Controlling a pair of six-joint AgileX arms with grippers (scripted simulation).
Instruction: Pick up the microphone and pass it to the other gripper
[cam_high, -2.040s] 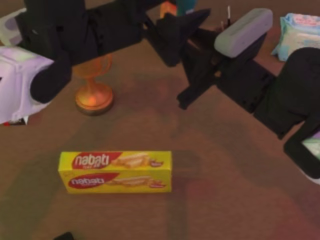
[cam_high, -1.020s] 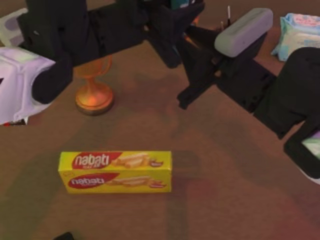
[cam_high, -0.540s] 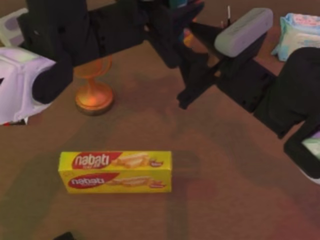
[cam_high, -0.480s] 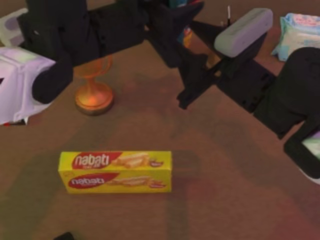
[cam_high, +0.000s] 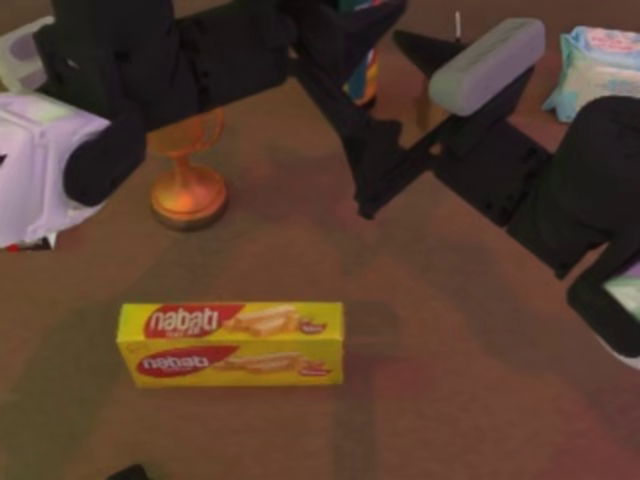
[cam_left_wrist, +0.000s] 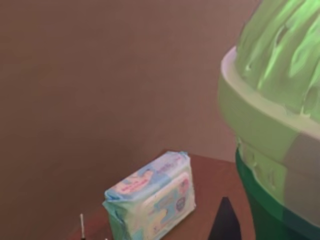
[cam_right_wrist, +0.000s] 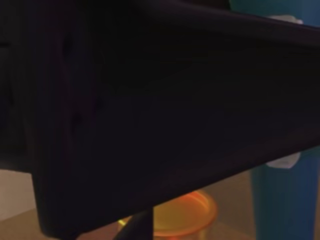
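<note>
Right end effector (cam_high: 400, 100) seemingly wider, off microphone (cam_right_wrist: 285, 200) now

yellow biscuit box (cam_high: 231, 344), orange goblet (cam_high: 187, 186)

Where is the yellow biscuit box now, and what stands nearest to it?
In the top view the yellow biscuit box lies flat on the table's near left part, untouched. The orange goblet stands nearest, farther back.

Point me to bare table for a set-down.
Free: right of the yellow biscuit box, below the right arm; also the strip between the box and the orange goblet. Crowded: the top edge, where both grippers meet beside the wipes pack.
</note>
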